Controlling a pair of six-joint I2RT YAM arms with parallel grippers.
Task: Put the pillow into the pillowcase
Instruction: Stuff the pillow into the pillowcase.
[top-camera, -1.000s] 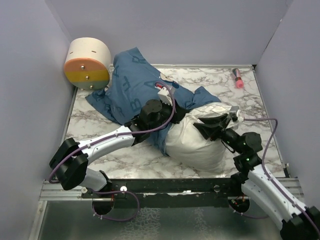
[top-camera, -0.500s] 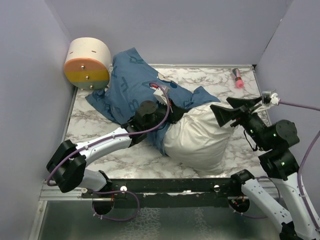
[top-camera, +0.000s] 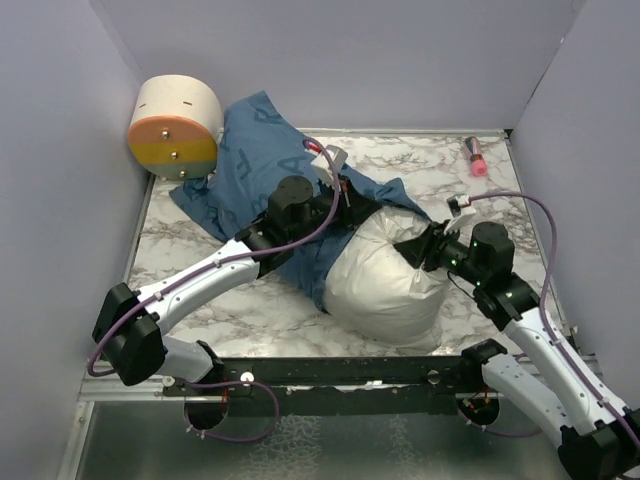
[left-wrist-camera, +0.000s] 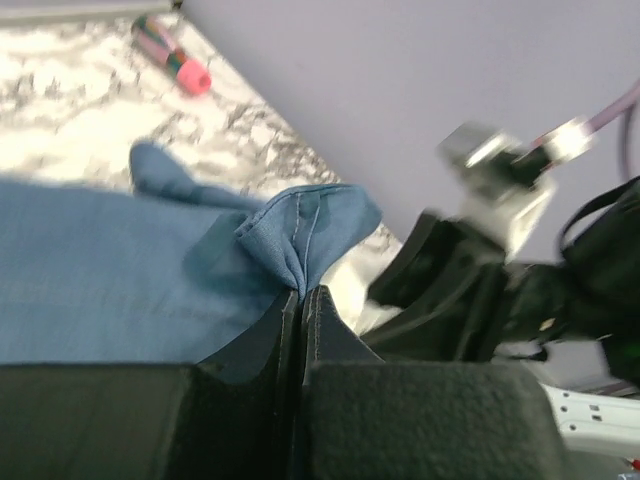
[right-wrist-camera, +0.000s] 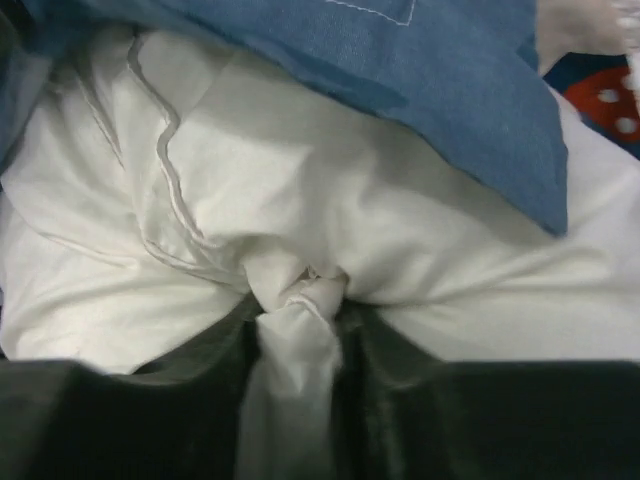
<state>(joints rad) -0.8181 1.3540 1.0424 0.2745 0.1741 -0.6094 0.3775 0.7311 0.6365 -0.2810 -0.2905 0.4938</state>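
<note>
The right gripper (top-camera: 424, 248), which half a second ago hung raised and spread wide toward 3 o'clock, has come back down onto the pillow (top-camera: 385, 285). The left arm has nudged toward 12 o'clock, drawing the cloth with it.

The right gripper now bites the pillow's 3 o'clock end. In its wrist view the jaws are partly closed around a bunched twist of white fabric, which pinches into a narrow neck between the fingers (right-wrist-camera: 420, 400).

The left gripper (left-wrist-camera: 302, 296) is fully closed on a folded, stitched hem of the pillowcase (top-camera: 255, 150). That hem stands up just above the pressed-together fingertips.

The pillow lies plump on the marble table (top-camera: 200, 300) at about 5 o'clock from centre. Its 9 and 12 o'clock sides are overlapped by blue cloth, and most of its white bulk is outside. The pillowcase spreads from there toward 10 o'clock, reaching a cream drum (top-camera: 176, 126) with an orange and yellow face. A pink marker (top-camera: 475, 157) lies at 2 o'clock, well apart.
</note>
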